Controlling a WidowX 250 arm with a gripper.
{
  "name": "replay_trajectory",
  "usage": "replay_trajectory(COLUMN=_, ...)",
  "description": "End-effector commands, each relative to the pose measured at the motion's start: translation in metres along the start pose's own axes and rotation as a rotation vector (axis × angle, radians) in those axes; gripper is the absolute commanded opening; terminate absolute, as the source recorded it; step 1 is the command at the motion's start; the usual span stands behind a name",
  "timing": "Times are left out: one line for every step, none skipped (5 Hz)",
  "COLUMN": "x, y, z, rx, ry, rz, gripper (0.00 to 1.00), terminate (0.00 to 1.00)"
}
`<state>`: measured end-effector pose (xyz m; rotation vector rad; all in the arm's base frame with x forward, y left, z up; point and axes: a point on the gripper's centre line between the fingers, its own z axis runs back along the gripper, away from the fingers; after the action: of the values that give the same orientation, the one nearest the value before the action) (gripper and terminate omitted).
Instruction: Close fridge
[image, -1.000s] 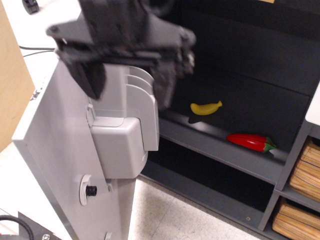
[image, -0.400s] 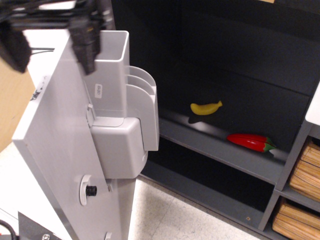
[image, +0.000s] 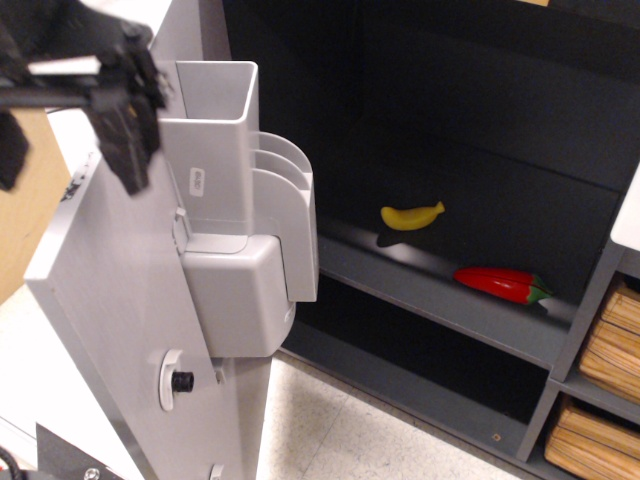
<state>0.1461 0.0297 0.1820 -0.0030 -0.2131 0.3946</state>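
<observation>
On the open fridge (image: 480, 150) shelf lie a banana (image: 411, 216) and pepper (image: 500, 282); end effector (image: 70, 125) spread, empty.

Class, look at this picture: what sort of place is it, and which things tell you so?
Probably a mock kitchen in a lab: a toy-like fridge stands open, a plastic banana and red pepper lie on its shelf, and wood-grained boxes sit beside it.
</observation>
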Motion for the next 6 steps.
replay_trajectory(x=0.015, y=-0.04, z=-0.027, rx=-0.038, ry=-0.019, rz=0.017, gripper=1.0, terminate=0.0)
replay_trajectory(x=0.035, y=-0.072, z=-0.029, rx=-0.097, ry=-0.014, rz=0.063, gripper=1.0, terminate=0.0)
replay_trajectory(x=0.055, y=-0.105, z=-0.029, rx=-0.119, ry=-0.002, rz=0.089, gripper=1.0, terminate=0.0)
replay_trajectory(x=0.065, y=-0.141, z=-0.036, rx=-0.158, ry=0.021, rz=0.065, gripper=1.0, terminate=0.0)
replay_trajectory(x=0.073, y=-0.167, z=-0.024, rx=-0.219, ry=-0.003, rz=0.056, gripper=1.0, terminate=0.0)
replay_trajectory(x=0.068, y=-0.169, z=-0.005, rx=-0.279, ry=0.002, rz=-0.001, gripper=1.0, terminate=0.0)
